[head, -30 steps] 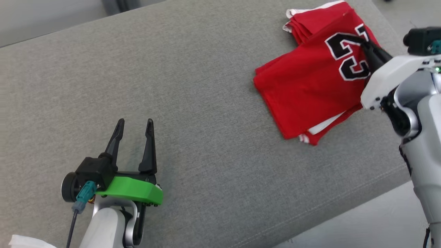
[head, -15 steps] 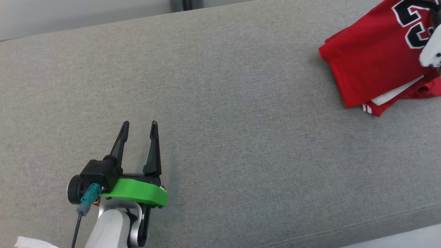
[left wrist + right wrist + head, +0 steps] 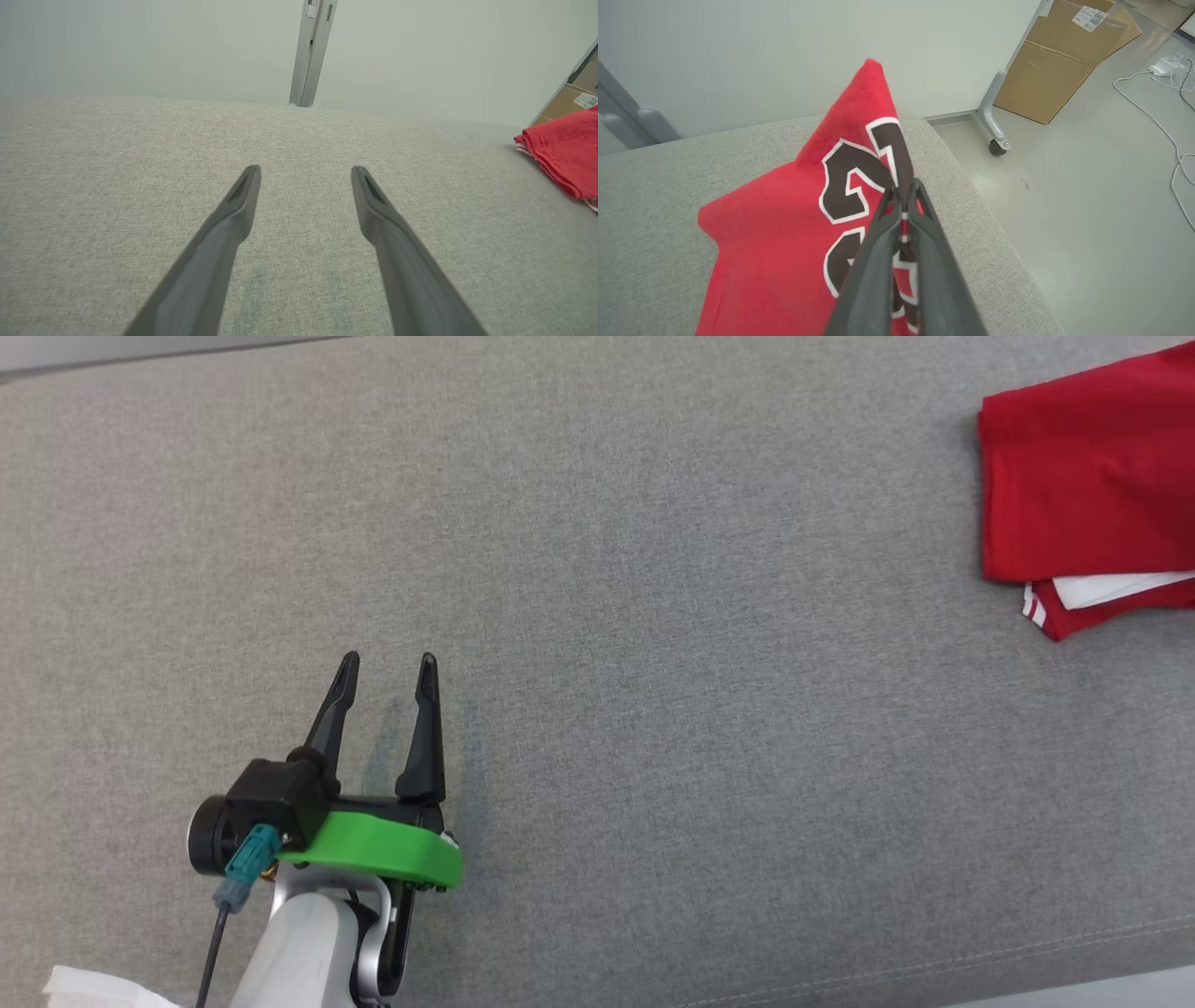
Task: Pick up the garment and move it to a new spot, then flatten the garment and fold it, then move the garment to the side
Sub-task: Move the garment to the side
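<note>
The garment [image 3: 1083,504] is a folded red jersey with white trim and black numbers; it lies at the far right of the grey cushion [image 3: 653,616], cut off by the head view's edge. In the right wrist view my right gripper [image 3: 903,191] is shut on the garment [image 3: 784,233], pinching the fabric by the black number so a red corner stands up in a peak. My left gripper [image 3: 387,670] is open and empty over bare cushion at the lower left, far from the garment [image 3: 565,149], which lies at the right edge of the left wrist view.
The cushion's right end drops to a pale floor [image 3: 1087,210], where a cardboard box [image 3: 1059,60], a wheeled frame leg [image 3: 994,126] and white cables [image 3: 1167,116] lie. A wall [image 3: 187,42] with a grey post [image 3: 310,51] runs behind. White cloth [image 3: 93,989] lies at the lower left corner.
The head camera has swung left, so the garment has slid to the right edge of the head view and the right arm has left it. The left gripper stays open but has moved sideways.
</note>
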Controlling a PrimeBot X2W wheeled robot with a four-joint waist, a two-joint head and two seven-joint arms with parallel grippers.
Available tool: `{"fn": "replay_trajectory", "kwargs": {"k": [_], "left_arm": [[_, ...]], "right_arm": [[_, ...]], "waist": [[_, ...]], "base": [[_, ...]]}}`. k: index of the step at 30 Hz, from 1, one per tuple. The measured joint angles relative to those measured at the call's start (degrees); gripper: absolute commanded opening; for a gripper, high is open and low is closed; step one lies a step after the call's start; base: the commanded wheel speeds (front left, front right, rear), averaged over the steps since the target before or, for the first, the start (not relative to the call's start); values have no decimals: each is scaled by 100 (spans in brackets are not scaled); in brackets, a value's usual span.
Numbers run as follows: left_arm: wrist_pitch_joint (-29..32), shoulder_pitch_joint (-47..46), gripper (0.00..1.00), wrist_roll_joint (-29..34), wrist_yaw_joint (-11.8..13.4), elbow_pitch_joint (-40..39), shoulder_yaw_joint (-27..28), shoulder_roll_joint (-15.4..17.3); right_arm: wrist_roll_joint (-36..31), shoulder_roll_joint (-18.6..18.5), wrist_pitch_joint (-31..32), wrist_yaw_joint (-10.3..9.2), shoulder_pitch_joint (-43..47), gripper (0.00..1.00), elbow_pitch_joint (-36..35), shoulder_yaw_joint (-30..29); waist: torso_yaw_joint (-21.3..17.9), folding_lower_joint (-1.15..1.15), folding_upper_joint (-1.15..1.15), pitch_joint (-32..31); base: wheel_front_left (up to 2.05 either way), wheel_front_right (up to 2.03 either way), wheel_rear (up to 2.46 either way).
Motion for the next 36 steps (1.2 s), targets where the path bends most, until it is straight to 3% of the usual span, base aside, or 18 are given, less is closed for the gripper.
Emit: {"fn": "replay_trajectory", "kwargs": {"k": [1, 3, 10, 17, 27, 36], "left_arm": [[1, -47, 100, 19, 0, -15, -18, 9], [1, -58, 100, 27, 1, -19, -26, 25], [11, -127, 100, 29, 18, -11, -76, 42], [34, -176, 100, -4, 22, 13, -85, 54], [32, -393, 100, -255, 134, 305, 179, 64], [-19, -361, 100, -565, 280, 805, 598, -34]], "right_arm": [[-304, -92, -179, 1, -71, 0, 118, -146], [-656, -142, -441, 1, -138, 100, 188, -301], [-1419, 137, -1106, 1, -384, 100, 510, -700], [-1496, 527, -1633, 1, -661, 100, 716, -333], [-735, 1021, -2324, 1, -575, 100, 508, 759], [119, 1536, -2763, 0, 592, 100, -294, 1401]], "waist": [[17, 0, 0, 85], [28, 0, 0, 158], [18, 0, 0, 278], [-46, 0, 0, 169], [-91, 0, 0, -263], [-28, 0, 0, -798]], "base": [[0, 0, 0], [0, 0, 0], [0, 0, 0], [0, 0, 0], [0, 0, 0], [0, 0, 0]]}}
